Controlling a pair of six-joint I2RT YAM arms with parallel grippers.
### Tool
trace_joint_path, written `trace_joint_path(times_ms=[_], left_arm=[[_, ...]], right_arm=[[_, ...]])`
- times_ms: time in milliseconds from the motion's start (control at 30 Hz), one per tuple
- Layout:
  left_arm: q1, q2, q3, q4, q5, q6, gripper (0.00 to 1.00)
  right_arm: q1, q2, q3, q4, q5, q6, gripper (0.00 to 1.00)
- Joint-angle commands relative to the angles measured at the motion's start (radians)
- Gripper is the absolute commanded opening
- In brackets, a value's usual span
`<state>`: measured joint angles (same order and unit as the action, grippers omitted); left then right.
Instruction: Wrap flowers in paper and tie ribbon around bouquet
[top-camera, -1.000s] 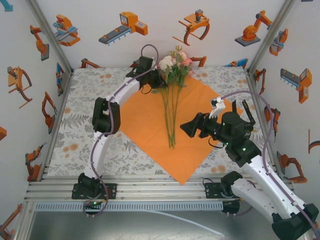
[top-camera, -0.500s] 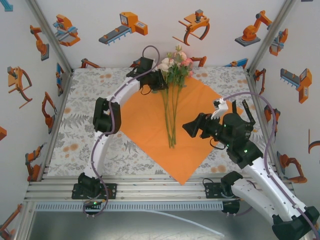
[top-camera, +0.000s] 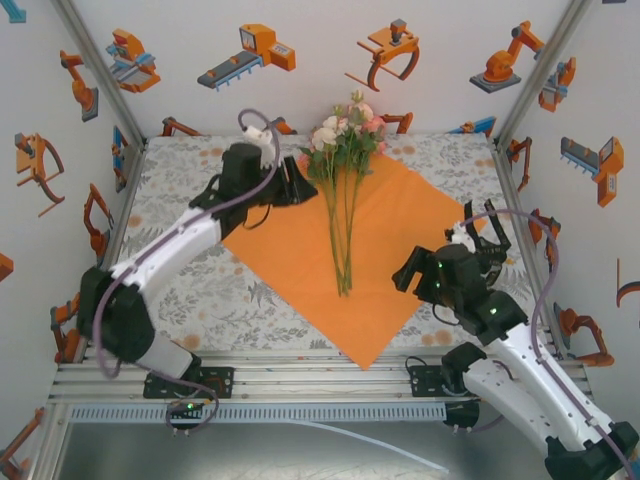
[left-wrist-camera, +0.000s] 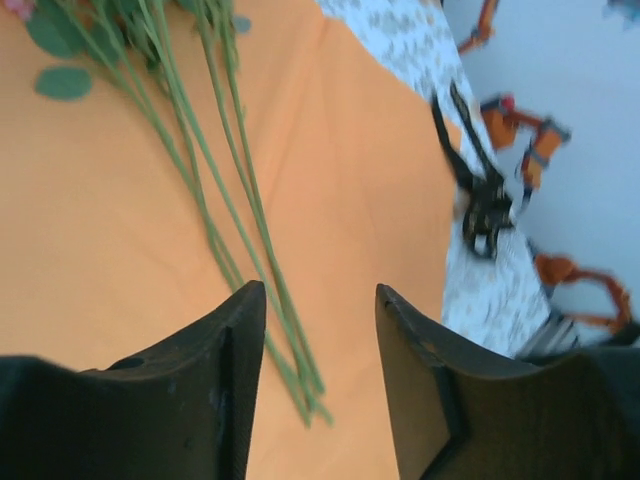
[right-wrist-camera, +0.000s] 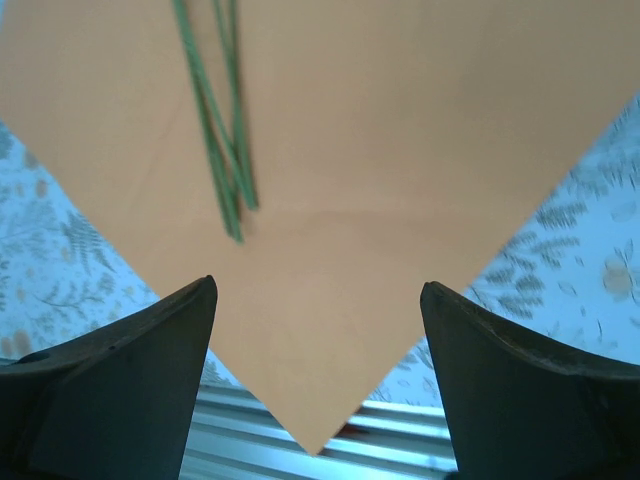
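Two pairs of fingers hang empty over the desk (top-camera: 440, 165): our left fingers (left-wrist-camera: 235, 340) part-spread near the flowers (top-camera: 345, 160), our right fingers (right-wrist-camera: 150, 350) wide above the paper (top-camera: 290, 250), where the stems lie.

The orange paper (top-camera: 290, 250) lies flat, turned like a diamond. The flowers (top-camera: 345, 145) lie on it, blossoms at its far corner. Their thin green stems end at its middle.
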<state>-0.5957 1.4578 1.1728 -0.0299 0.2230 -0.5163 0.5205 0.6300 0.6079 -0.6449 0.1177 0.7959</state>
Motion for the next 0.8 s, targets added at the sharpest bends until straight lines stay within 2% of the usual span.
trace_joint_path(times_ms=[0, 133, 333, 400, 467, 567, 767], left_arm=[[-0.075, -0.128, -0.18, 0.011, -0.089, 0.143, 0.57], [-0.14, -0.256, -0.358, -0.041, -0.162, 0.245, 0.68], [-0.156, -0.386, -0.536, 0.003, -0.178, 0.177, 0.75], [-0.16, -0.427, -0.574, 0.024, -0.199, 0.156, 0.82], [-0.161, -0.457, -0.609, 0.044, -0.215, 0.133, 0.97], [-0.161, -0.471, -0.624, 0.061, -0.217, 0.112, 0.97], [-0.173, -0.471, -0.621, 0.057, -0.19, 0.142, 0.97]], right_arm=[[0.0, 0.0, -0.091, -0.046, 0.017, 0.129, 0.76], [-0.019, 0.047, -0.162, 0.035, 0.016, 0.16, 0.74], [-0.086, 0.143, -0.255, 0.181, -0.087, 0.158, 0.71], [-0.086, 0.157, -0.283, 0.217, -0.101, 0.169, 0.71], [-0.086, 0.164, -0.313, 0.257, -0.122, 0.192, 0.69], [-0.086, 0.166, -0.352, 0.319, -0.161, 0.223, 0.68], [-0.083, 0.135, -0.343, 0.416, -0.351, 0.241, 0.71]])
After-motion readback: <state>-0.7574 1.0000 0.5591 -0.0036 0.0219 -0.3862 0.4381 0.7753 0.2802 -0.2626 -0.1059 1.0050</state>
